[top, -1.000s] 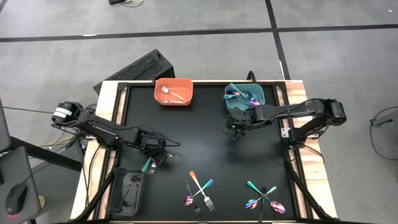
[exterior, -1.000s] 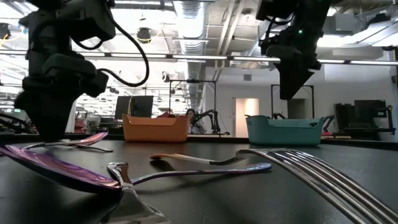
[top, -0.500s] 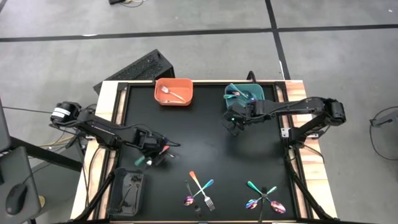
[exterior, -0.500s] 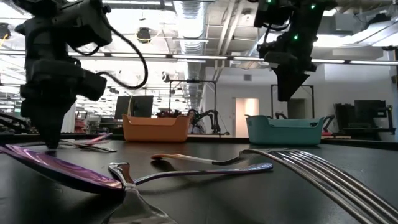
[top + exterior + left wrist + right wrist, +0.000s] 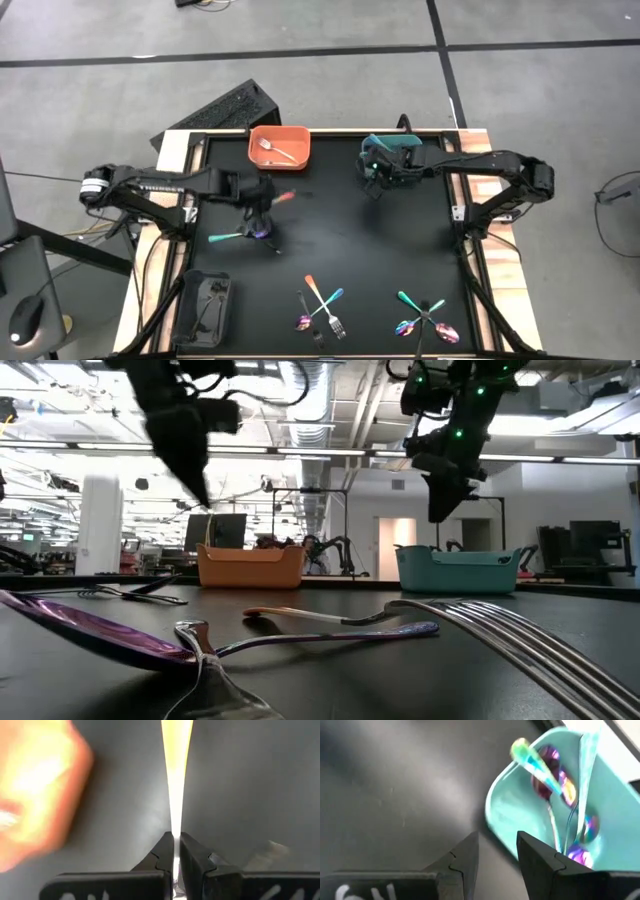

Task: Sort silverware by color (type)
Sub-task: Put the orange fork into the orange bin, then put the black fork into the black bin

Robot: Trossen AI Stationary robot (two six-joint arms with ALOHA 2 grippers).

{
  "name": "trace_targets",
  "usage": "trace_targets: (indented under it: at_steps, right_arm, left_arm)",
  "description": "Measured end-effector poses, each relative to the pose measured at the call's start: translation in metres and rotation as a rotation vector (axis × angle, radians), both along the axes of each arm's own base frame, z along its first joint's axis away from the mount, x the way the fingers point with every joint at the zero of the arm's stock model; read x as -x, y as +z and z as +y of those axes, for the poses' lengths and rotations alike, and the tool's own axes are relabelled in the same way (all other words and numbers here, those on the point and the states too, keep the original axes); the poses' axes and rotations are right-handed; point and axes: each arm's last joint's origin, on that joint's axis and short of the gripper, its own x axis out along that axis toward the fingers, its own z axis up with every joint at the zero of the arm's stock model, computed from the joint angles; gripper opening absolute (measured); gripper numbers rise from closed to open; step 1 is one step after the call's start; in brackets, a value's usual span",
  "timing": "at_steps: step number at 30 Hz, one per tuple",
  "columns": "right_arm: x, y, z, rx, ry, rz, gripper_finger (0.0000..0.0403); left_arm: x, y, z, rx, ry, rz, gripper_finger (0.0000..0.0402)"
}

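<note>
Orange-handled utensil (image 5: 176, 775) pinched in left pincer (image 5: 176, 851); handle projecting forward.

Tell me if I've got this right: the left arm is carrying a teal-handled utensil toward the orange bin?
Not quite. The left end effector is shut on an orange-handled utensil, as the left wrist view shows. The rest holds: it is near the orange bin. A teal-handled one lies on the table.

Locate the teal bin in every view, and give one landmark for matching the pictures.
High view: teal bin at the table's far edge, right of centre, partly under the right gripper.
Low view: at the far table edge, right of centre.
Left wrist view: not in it.
Right wrist view: a corner showing, silverware inside.
Shared landmark: the orange bin, beside it.
</note>
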Motion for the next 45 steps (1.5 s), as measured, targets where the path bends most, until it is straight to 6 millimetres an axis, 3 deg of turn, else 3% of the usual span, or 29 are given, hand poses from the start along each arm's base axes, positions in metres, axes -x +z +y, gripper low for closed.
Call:
trace_targets:
  at_steps: [6,10,14,18,24,29,37,41,45]
  right_arm:
    - [0.001,0.004,-0.027,0.002,0.018,-0.091,0.015]
    - [0.002,0.007,-0.041,0.024,0.026,-0.13,0.015]
    - [0.006,0.009,-0.054,0.028,0.045,-0.161,0.015]
    - [0.009,0.011,-0.065,0.039,0.055,-0.193,0.015]
    - [0.016,0.01,-0.074,0.009,0.036,-0.193,0.015]
    - [0.017,0.009,-0.072,-0.008,0.037,-0.174,0.015]
    - [0.015,0.008,-0.065,-0.044,0.009,-0.181,0.015]
    - [0.012,0.007,-0.059,-0.072,-0.002,-0.184,0.015]
    - [0.008,0.005,-0.047,-0.141,0.052,-0.187,0.015]
  left_arm:
    - [-0.001,0.024,0.057,-0.226,-0.034,-0.05,0.0006]
    - [0.005,0.028,0.087,-0.38,-0.029,-0.011,0.0006]
    - [0.007,0.022,0.109,-0.465,-0.044,0.081,0.0007]
    - [-0.005,0.01,0.123,-0.525,-0.09,0.122,0.0007]
    - [-0.023,-0.019,0.141,-0.6,-0.079,0.351,0.0012]
    - [-0.037,-0.034,0.153,-0.557,-0.083,0.499,0.0052]
    - [-0.054,-0.005,0.158,-0.427,0.036,0.278,0.0131]
    - [-0.05,0.016,0.154,-0.337,0.09,0.221,0.0141]
    - [-0.044,0.022,0.148,-0.226,0.129,0.177,0.0141]
